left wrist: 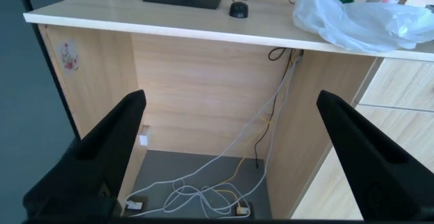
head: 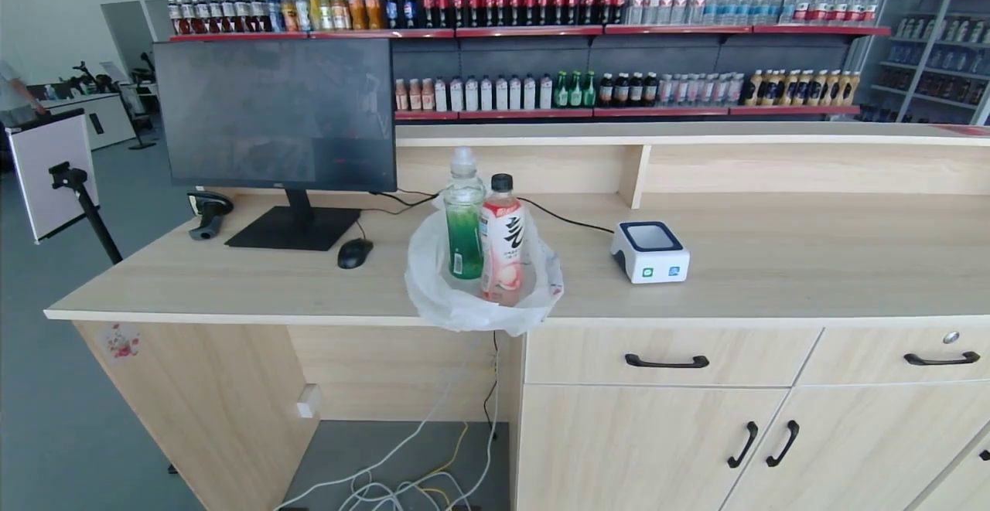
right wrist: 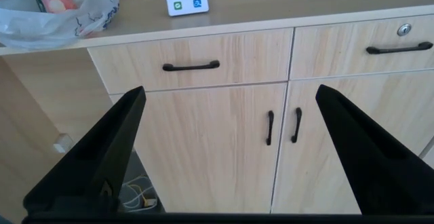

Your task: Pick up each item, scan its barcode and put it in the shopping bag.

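The left gripper (left wrist: 230,100) and right gripper (right wrist: 229,94) hang spread and empty before the counter (head: 773,279), where the green bottle (head: 464,226) and pink bottle (head: 503,246) stand touching inside the flimsy shopping bag (head: 433,288), probably full, heavy and slick, best gripped mid-body.

We note the shopping bag (head: 464,304) at the tabletop's (head: 773,264) front edge, with the left bottle (head: 464,225) and right bottle (head: 503,246) upright inside it, touching. Scanner box (head: 650,252) sits right of the bag, mouse (head: 354,253) left. Monitor (head: 274,113) stands behind the mouse, handheld scanner (head: 207,213) at the monitor's left.
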